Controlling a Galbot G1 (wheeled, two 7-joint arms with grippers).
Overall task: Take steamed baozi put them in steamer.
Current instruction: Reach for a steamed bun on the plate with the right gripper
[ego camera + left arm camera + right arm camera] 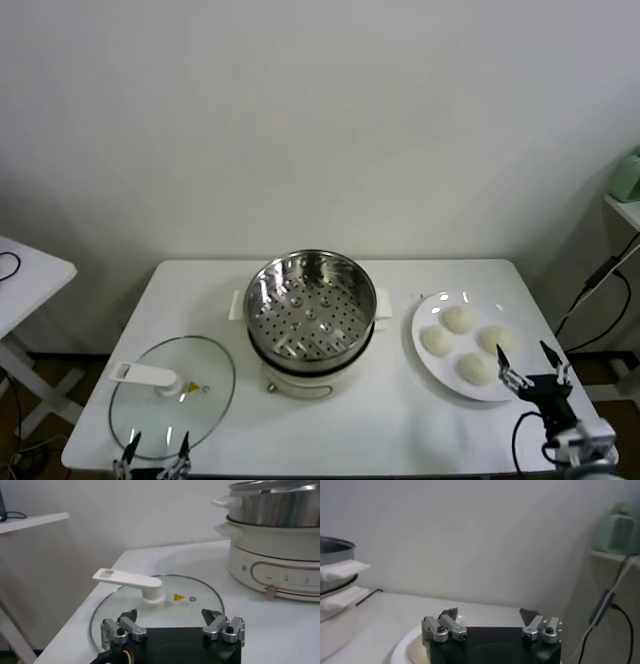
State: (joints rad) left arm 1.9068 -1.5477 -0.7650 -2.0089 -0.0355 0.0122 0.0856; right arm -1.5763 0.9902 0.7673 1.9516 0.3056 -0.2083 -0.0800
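Four buns (pixel 466 344) sit on your white plate (pixel 428 310), near the right edge of the white table (pixel 200 285). None of them is in the steamer (pixel 310 303), which stands in the middle of the table on its cream pot (pixel 300 380). You can see the holes in its shiny bottom.

Your right gripper (pixel 533 366) hangs well above the table, by the plate's right rim. Its jaws are spread wide and hold nothing.

Your left gripper (pixel 153 458) waits at the near left corner, over the near rim of the glass lid (pixel 200 390). Its jaws are spread too, with nothing between them. The lid lies flat with its white handle (pixel 145 375) up.
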